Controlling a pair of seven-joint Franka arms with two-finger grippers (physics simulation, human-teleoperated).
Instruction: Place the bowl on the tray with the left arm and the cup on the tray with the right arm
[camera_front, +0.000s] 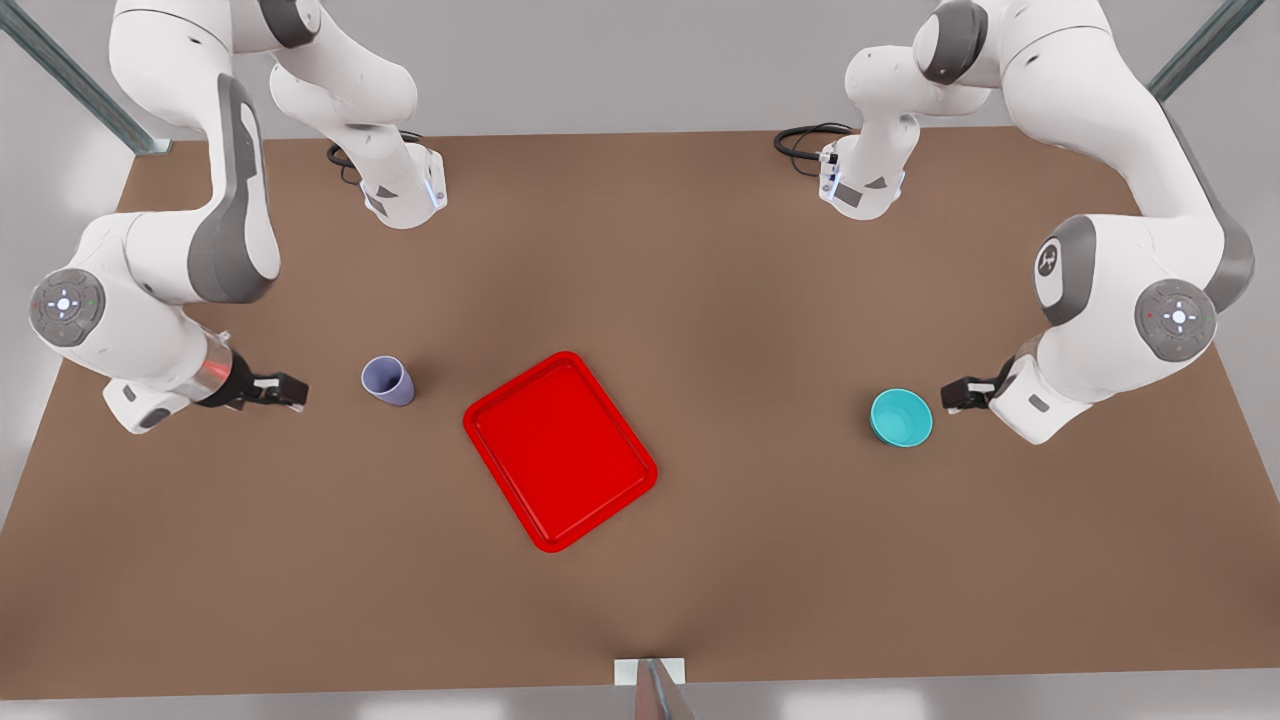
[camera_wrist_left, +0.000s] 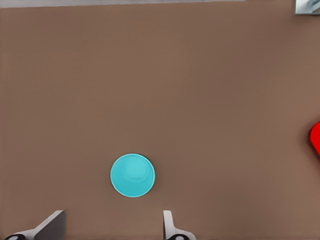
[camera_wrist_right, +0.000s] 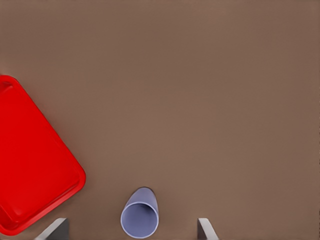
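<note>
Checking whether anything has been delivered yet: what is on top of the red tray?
Nothing: the tray lies bare. The cup and bowl stand on the table, each beside an open gripper, right and left.

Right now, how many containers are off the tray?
2. The cup stands on the table at the front view's left of the tray; the bowl at its right.

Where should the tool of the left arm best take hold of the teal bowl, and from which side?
Probably by the rim, from above: the bowl stands upright and open on the table. The left tool is open beside it, on the side away from the tray.
</note>
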